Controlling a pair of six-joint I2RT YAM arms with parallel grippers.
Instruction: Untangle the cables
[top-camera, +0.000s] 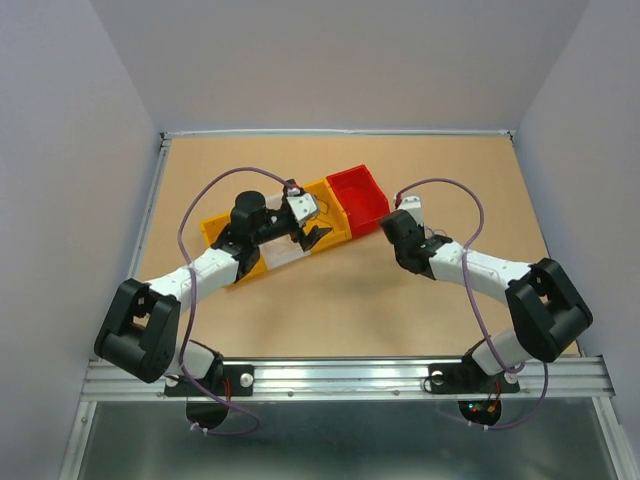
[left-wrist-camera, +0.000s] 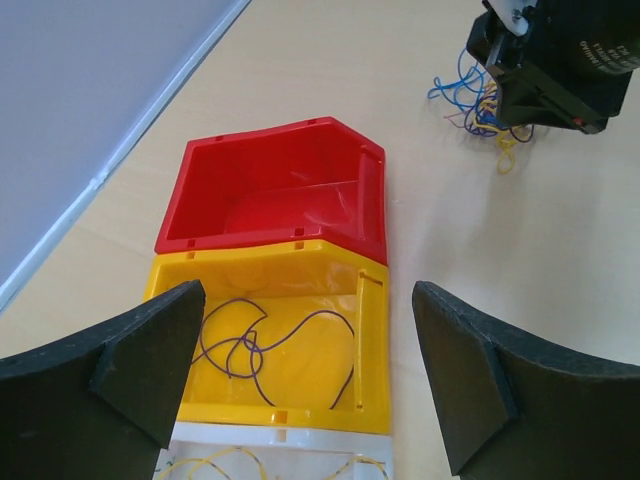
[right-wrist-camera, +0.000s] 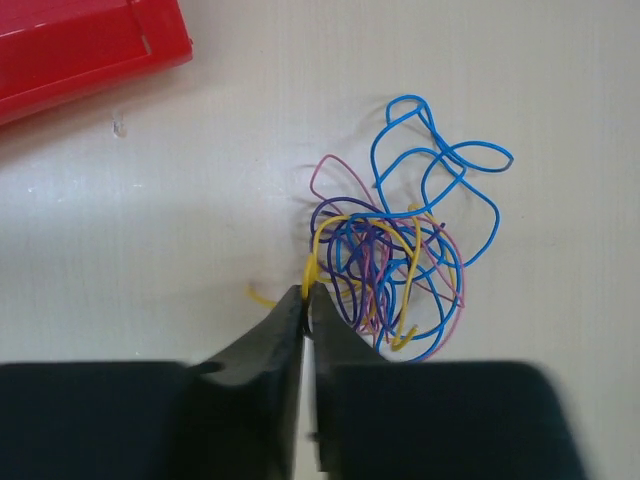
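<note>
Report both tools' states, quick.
Left tool: open, holding nothing.
Right tool: closed on a yellow wire.

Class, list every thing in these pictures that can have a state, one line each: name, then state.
cable wad: tangled, lying on the table.
right gripper: shut on a yellow cable from the cable wad.
left gripper: open, holding nothing.
red bin: empty.
yellow bin: holds one loose purple cable.
white bin: holds yellow strands; mostly out of view.
</note>
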